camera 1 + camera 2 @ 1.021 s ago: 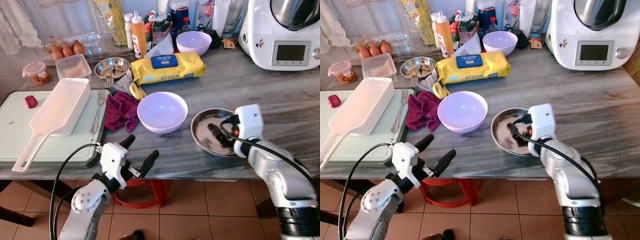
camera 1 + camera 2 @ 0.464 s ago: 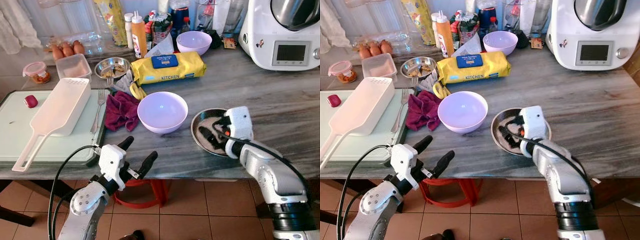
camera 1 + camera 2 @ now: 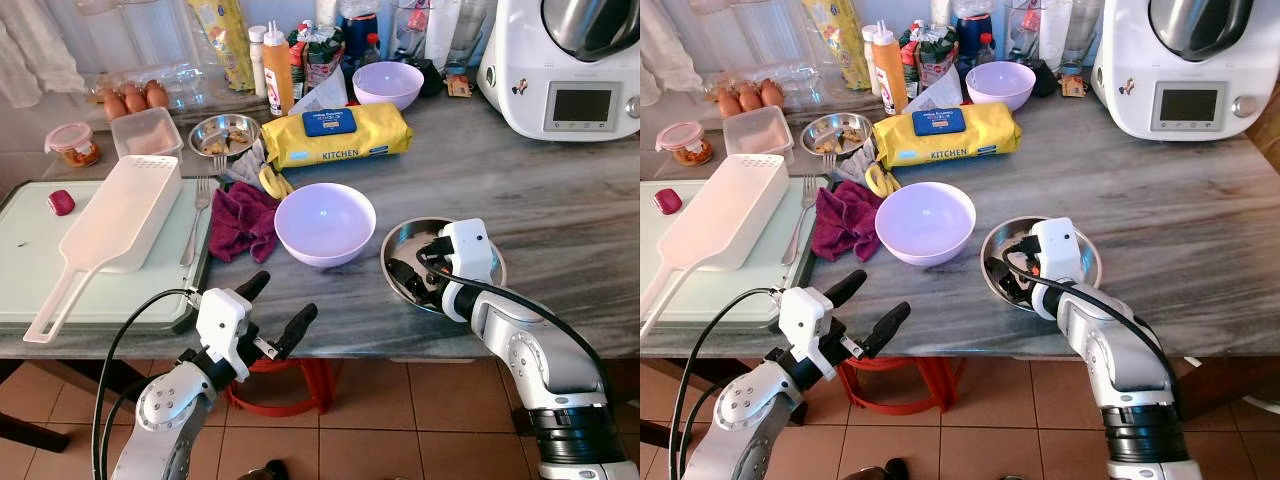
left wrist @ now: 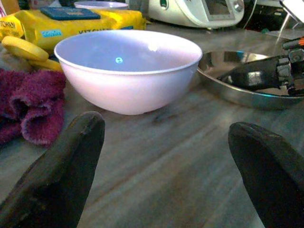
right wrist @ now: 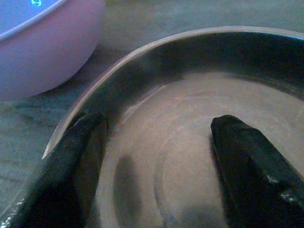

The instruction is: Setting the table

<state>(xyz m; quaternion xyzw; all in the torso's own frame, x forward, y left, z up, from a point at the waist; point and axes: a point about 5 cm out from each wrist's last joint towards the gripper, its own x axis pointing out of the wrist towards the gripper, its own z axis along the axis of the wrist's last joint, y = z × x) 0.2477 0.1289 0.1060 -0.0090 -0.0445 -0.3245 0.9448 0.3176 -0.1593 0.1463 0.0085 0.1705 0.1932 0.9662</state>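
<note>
A shallow steel plate [image 3: 492, 262] lies on the marble counter, to the right of a lilac bowl [image 3: 325, 222]. My right gripper [image 3: 412, 266] reaches down into the plate's left half. It is open, and both black fingers [image 5: 247, 156] rest on the plate's bare inner surface [image 5: 166, 104] with nothing between them. My left gripper [image 3: 280, 298] hovers open just off the counter's front edge and points at the lilac bowl [image 4: 128, 71]. In the left wrist view the plate [image 4: 228, 92] shows beyond the bowl.
A maroon cloth [image 3: 243, 220] lies left of the bowl, beside a pale green board [image 3: 40, 270] carrying a fork and a white slotted scoop [image 3: 120, 215]. Behind are a yellow wipes pack [image 3: 335, 135], a second lilac bowl [image 3: 387, 84], a small steel dish [image 3: 224, 133] and a white kitchen machine [image 3: 570, 70].
My right gripper has slid left across the steel plate and lower into it. The left arm has hardly moved.
</note>
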